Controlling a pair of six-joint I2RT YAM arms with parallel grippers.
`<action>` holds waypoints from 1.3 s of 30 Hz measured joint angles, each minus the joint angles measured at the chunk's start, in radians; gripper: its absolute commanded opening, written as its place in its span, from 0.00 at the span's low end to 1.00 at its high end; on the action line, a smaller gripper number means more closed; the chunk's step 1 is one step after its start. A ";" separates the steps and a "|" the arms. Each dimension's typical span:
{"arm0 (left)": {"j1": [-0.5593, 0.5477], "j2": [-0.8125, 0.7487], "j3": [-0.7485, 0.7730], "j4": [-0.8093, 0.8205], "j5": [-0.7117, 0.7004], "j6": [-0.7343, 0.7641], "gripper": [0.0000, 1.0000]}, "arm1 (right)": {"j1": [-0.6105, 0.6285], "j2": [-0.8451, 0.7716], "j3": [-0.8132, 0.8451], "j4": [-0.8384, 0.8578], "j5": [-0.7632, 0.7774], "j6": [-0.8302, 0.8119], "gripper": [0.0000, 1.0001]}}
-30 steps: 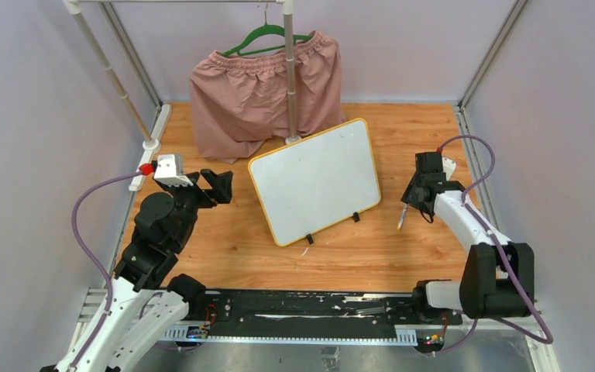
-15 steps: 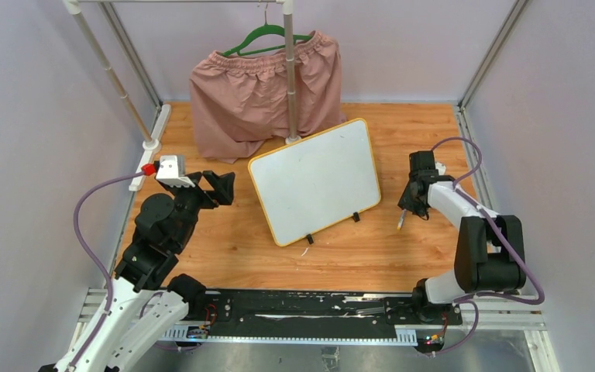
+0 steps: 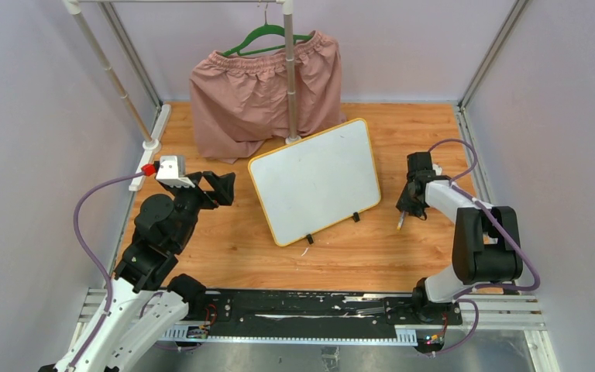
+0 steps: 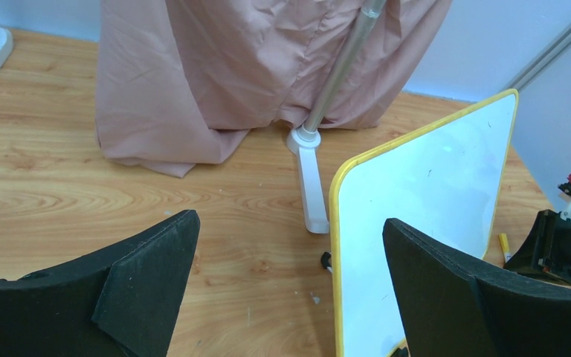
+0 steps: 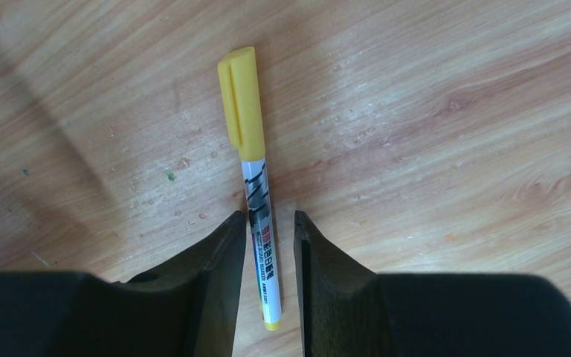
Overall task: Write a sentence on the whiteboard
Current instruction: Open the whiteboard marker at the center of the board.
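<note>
The whiteboard (image 3: pixel 314 180) stands tilted on small black feet mid-table, its face blank; no sentence shows on it. It also shows in the left wrist view (image 4: pixel 431 186). A marker (image 5: pixel 256 186) with a yellow cap lies flat on the wood, right of the board (image 3: pixel 400 222). My right gripper (image 5: pixel 268 216) is low over it, jaws narrowly open and straddling its white barrel, with a small gap on the right side. My left gripper (image 4: pixel 290 219) is wide open and empty, left of the board (image 3: pixel 221 186).
Pink shorts (image 3: pixel 263 93) hang from a green hanger on a rack behind the board. The rack's pole (image 3: pixel 288 77) and white foot (image 4: pixel 308 186) stand right at the board's back left corner. Frame posts and purple walls close in the table.
My right arm has folded in and its gripper has moved a little left and down over the marker. The marker, board and left arm have stayed put.
</note>
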State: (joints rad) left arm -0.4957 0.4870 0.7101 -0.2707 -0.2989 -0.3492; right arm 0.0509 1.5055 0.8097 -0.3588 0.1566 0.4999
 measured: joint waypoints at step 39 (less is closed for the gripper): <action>-0.027 -0.111 -0.029 0.026 -0.252 0.014 1.00 | 0.253 -0.701 0.134 -0.241 -0.018 -0.101 0.00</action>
State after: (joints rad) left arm -0.5232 0.3756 0.6811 -0.2443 -0.5507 -0.3351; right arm 0.3038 0.8043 0.9436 -0.5999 0.1387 0.3988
